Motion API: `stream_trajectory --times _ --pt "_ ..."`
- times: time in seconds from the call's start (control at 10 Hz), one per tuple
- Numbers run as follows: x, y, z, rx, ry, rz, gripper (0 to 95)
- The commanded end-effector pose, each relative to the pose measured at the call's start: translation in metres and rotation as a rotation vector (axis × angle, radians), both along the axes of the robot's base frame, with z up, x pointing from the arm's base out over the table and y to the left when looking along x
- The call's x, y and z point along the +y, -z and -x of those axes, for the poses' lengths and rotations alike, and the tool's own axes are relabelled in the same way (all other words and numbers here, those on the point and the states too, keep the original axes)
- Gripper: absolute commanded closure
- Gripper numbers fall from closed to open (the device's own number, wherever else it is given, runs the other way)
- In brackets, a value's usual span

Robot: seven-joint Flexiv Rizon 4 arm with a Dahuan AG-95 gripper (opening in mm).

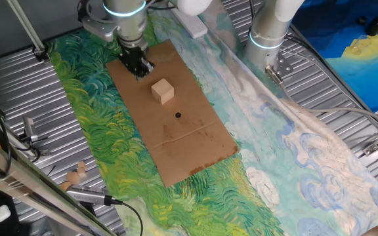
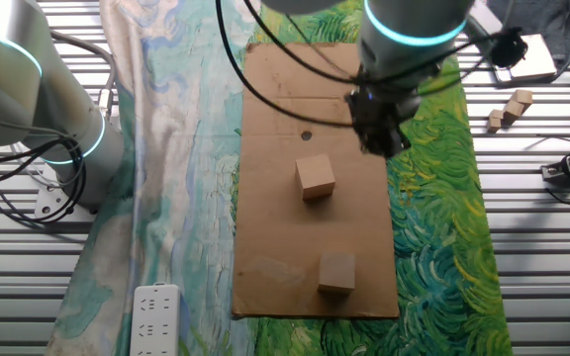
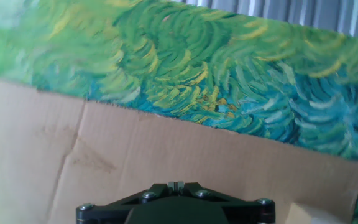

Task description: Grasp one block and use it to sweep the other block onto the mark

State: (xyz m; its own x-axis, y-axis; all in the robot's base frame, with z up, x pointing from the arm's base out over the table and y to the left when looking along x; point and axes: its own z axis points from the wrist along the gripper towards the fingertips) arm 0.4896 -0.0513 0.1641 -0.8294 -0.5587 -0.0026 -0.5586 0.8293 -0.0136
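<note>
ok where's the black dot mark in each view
One fixed view: the mark lies mid-cardboard, just below the wooden cube.
Other fixed view: the mark lies above that cube.
Hand view: not visible.
Shared landmark: the cardboard sheet.

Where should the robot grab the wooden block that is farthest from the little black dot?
Best guess: come straight down from above and pinch two opposite upright sides of the far block. It is a cube sitting flat on the cardboard, with its top uncovered and open space all round. The other block sits well apart, towards the dot.
</note>
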Motion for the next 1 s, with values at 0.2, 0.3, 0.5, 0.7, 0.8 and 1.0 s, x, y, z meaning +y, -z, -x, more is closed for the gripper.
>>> stream_trajectory --times 0.2,0.3,0.5,0.7,0.8,1.0 --pt "-0.036 -0.009 0.014 0.026 -0.199 -0.001 95.0" --pt "-0.041 -0.008 0.017 0.027 -0.235 -0.003 95.0" --pt "-0.058 -0.001 0.028 0.012 -0.293 -0.03 95.0" --pt "-0.071 0.01 0.036 -0.001 -0.283 -0.03 95.0" --pt "-0.077 0.013 0.041 -0.004 -0.255 -0.016 95.0" --pt "-0.079 0.013 0.043 0.014 -0.225 -0.009 95.0"
